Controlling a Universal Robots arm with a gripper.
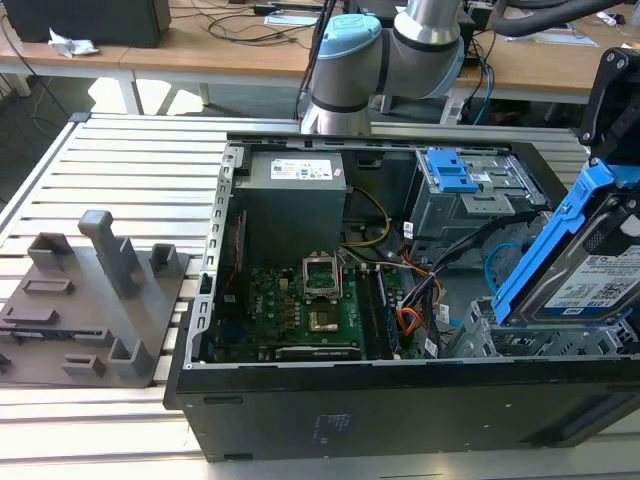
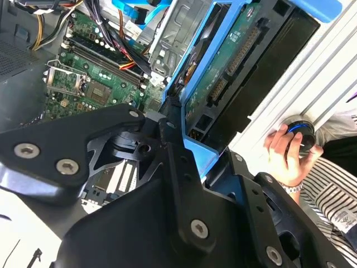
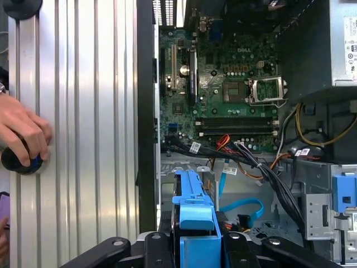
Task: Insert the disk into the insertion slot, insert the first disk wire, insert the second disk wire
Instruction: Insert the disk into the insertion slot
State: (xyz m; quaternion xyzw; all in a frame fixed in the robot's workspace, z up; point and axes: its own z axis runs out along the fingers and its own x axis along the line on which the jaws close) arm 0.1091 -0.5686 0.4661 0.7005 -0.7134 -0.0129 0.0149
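My gripper (image 1: 606, 180) is shut on the disk (image 1: 592, 272), a silver drive with a white-and-blue label in a bright blue carrier. The disk hangs steeply tilted over the open computer case at the exterior view's right. Its lower end is just above the insertion slot (image 1: 492, 338), a low grey perforated cage at the case's near right corner. In the second wrist view the disk's green circuit board (image 2: 223, 72) faces the camera between my black fingers (image 2: 167, 134). The blue carrier (image 3: 193, 215) also rises between the fingers in the first wrist view.
A taller grey cage with a blue latch (image 1: 450, 175) stands behind the slot. Loose blue (image 3: 248, 205) and orange (image 1: 405, 320) cables lie beside the motherboard (image 1: 300, 310). A person's hand (image 3: 22, 134) rests on a black knob on the slatted table beside the case. A grey fixture (image 1: 95, 295) sits at the exterior view's left.
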